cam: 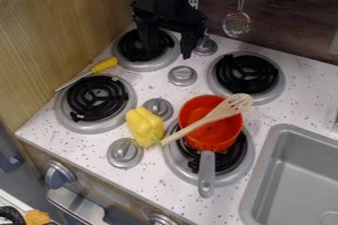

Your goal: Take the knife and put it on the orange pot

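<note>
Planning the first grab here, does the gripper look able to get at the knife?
Probably yes: the gripper hangs by the back left burner, not far from the knife, and nothing lies on that. The wood panel beside it might make things tight.

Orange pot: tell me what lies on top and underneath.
A slotted wooden spatula lies across the top of the orange pot. Underneath is a black coil burner, partly visible; coils directly below the pot are covered.

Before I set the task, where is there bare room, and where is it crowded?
Bare: between the back-right burner and the sink; left of the front-right burner, towards the front edge. Crowded: the orange pot, wooden spatula across it, yellow pepper nearby.
</note>
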`<state>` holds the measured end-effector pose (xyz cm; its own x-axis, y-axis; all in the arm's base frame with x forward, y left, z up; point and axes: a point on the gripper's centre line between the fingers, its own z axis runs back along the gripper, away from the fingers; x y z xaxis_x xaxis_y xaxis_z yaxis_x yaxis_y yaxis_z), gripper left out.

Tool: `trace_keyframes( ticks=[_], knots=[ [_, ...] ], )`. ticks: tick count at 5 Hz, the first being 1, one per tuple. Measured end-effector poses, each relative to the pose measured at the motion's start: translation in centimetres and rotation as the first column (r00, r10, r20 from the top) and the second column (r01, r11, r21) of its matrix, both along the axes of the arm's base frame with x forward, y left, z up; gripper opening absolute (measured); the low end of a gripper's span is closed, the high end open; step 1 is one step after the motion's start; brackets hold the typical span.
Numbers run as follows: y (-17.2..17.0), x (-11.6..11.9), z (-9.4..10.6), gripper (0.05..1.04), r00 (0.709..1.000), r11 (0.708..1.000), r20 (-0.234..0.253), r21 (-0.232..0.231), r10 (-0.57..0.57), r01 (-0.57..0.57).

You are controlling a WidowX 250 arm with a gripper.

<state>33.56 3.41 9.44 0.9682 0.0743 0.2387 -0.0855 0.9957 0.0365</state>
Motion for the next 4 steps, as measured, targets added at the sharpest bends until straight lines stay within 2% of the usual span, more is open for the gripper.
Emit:
trace_keyframes(
  ticks=[1,2,3,4],
  knots=[
    [0.0,-0.1,-1.0,1.0,0.999,1.0,-0.032,-0.003,0.003,-0.003],
    [1.4,-0.2,-1.8,1.0,0.996,0.999,-0.085,0.024,0.023,-0.021],
    [4.8,1.1,-2.6,1.0,0.996,0.996,-0.058,0.06,-0.068,0.071],
    [8.4,2.5,-3.5,1.0,0.963,0.951,0.014,0.161,-0.27,0.264]
  ],
)
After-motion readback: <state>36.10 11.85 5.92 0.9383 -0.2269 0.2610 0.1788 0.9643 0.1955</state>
